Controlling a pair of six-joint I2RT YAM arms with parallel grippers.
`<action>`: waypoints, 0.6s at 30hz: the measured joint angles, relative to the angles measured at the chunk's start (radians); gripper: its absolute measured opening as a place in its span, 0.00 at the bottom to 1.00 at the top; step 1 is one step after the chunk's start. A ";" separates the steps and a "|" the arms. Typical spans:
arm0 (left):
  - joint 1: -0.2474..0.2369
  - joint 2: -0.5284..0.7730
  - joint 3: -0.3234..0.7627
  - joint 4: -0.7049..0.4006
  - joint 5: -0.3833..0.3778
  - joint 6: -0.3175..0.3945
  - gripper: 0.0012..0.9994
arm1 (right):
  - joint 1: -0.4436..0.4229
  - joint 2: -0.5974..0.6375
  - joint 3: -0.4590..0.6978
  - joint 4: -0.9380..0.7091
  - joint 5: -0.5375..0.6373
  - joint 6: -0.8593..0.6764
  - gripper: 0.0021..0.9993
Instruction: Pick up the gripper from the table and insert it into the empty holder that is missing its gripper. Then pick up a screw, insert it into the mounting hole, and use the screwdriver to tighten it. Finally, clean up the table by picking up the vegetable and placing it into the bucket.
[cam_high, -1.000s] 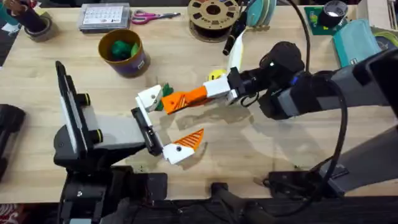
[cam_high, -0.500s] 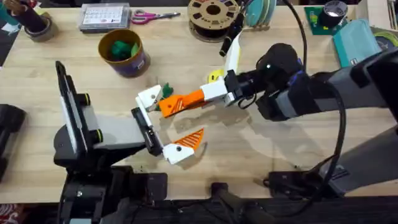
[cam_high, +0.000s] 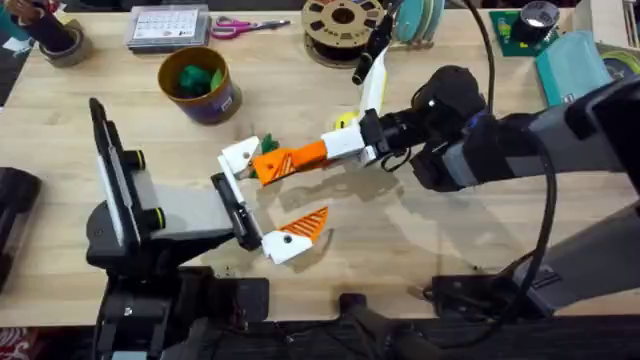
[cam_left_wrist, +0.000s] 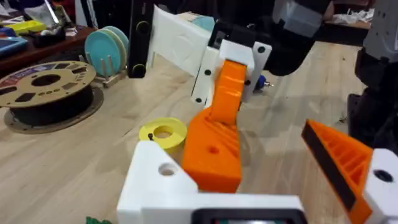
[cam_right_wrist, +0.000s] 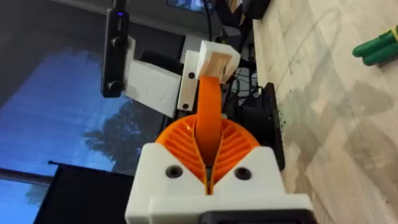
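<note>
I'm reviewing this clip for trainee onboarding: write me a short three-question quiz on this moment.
1. True or false: the right gripper grips the orange gripper.
2. What does that piece touch? A) bucket B) the left arm's white holder C) filament spool
3. What lies inside the bucket?

Key: 1 true. 2 B. 3 Bright green lumps.
</note>
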 joint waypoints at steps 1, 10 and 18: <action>0.000 0.000 0.000 0.000 0.000 0.000 0.99 | 0.000 0.000 0.000 0.000 0.000 0.000 0.01; 0.000 0.000 0.000 0.000 0.000 0.000 0.99 | 0.003 0.000 0.001 -0.024 0.002 0.001 0.01; 0.000 0.000 0.000 0.000 0.000 0.000 0.99 | 0.003 0.000 0.001 -0.037 0.004 0.000 0.01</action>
